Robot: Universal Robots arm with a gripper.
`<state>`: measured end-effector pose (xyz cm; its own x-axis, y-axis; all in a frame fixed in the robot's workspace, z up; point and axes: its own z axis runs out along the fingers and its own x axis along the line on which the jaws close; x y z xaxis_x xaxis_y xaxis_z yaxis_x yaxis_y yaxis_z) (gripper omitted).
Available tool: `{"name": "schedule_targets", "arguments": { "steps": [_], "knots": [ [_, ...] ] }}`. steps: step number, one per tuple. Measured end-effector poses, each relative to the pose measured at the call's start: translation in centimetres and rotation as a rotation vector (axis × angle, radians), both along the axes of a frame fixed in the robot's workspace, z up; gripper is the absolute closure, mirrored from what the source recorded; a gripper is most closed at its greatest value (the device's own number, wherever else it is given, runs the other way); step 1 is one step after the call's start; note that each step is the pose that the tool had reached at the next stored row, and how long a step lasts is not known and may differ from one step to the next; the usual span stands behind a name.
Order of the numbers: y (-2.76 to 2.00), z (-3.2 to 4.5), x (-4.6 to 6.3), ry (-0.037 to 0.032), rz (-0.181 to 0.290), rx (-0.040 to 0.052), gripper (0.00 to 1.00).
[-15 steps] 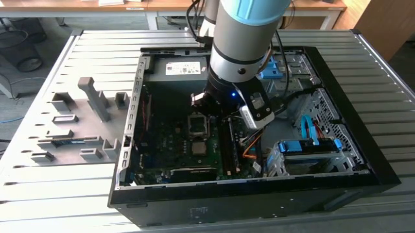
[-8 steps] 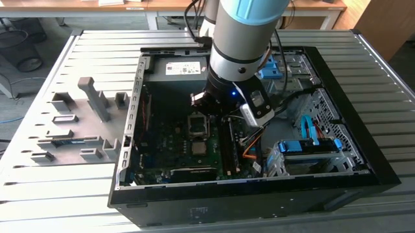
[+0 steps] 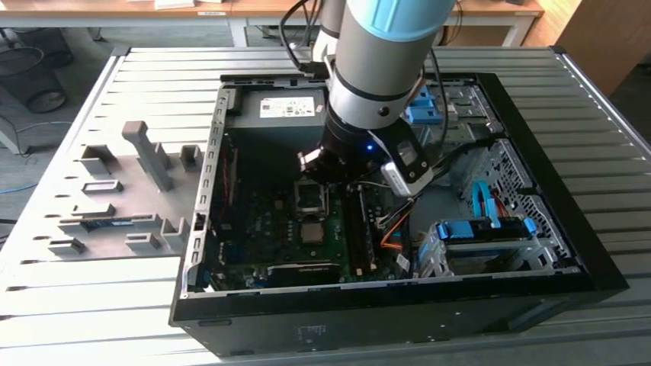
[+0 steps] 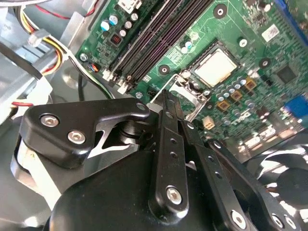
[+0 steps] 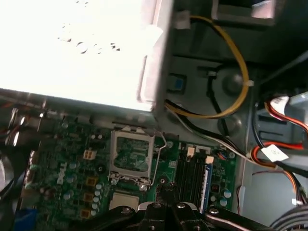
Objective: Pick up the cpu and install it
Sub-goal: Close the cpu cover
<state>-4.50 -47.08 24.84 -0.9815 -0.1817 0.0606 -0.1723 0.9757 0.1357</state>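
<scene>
Fingers (image 4: 167, 139) of the black gripper (image 4: 168, 103) look clenched together on nothing. We find the small, flat, silvery-grey square cpu (image 4: 215, 67) lying level in its dark socket on the green motherboard (image 4: 240, 24), apparently already placed. The hinged metal socket frame (image 4: 185, 94) stands open between it and the fingertips. Being square, the chip has no long axis. Black memory slots (image 4: 159, 36) run along one side and small capacitors (image 4: 236, 89) crowd another, but above it we see open room.
</scene>
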Motion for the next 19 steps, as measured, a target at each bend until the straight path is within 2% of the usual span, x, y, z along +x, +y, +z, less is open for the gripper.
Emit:
{"name": "schedule_targets", "arguments": {
  "steps": [19],
  "knots": [
    [0.00, -0.20, 0.00, -0.0001, 0.347, 0.0002, 0.90]
  ]
}}
